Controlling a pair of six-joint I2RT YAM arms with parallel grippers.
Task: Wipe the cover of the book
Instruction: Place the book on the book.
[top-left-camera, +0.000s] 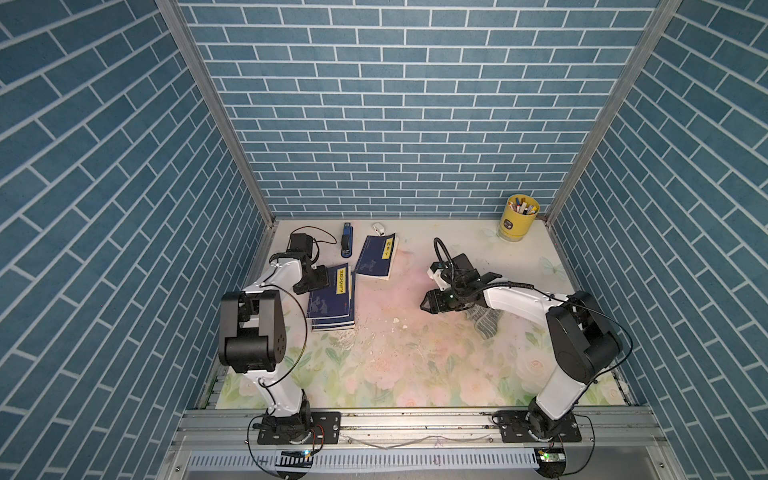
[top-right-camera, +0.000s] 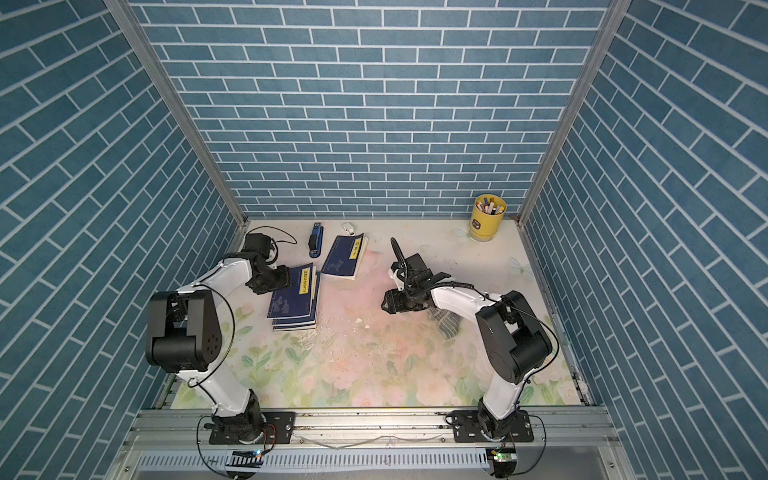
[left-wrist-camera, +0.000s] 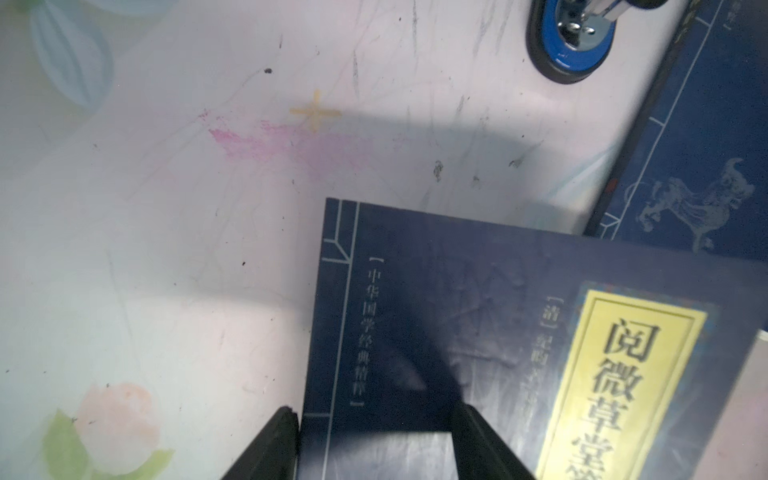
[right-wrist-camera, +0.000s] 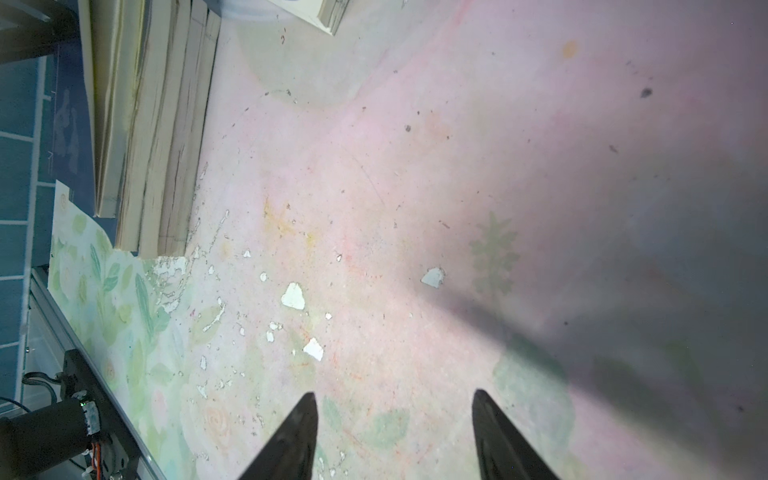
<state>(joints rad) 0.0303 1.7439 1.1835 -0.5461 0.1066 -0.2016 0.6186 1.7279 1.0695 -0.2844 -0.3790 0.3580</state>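
Both spread empty: left gripper (left-wrist-camera: 377, 411) over book (left-wrist-camera: 436, 266), right gripper (right-wrist-camera: 394, 394) near crumbs (right-wrist-camera: 293, 296), cloth (top-left-camera: 485, 323) seemingly beneath its arm

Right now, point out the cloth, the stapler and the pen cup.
cloth (top-left-camera: 486, 325), in a top view, on its striped end
stapler (top-left-camera: 345, 242), in a top view, on its blue body
pen cup (top-left-camera: 515, 226), in a top view, on its yellow wall

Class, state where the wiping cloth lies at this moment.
In both top views the striped grey cloth lies on the right side of the table, partly under the right arm, away from the stacked books on the left.
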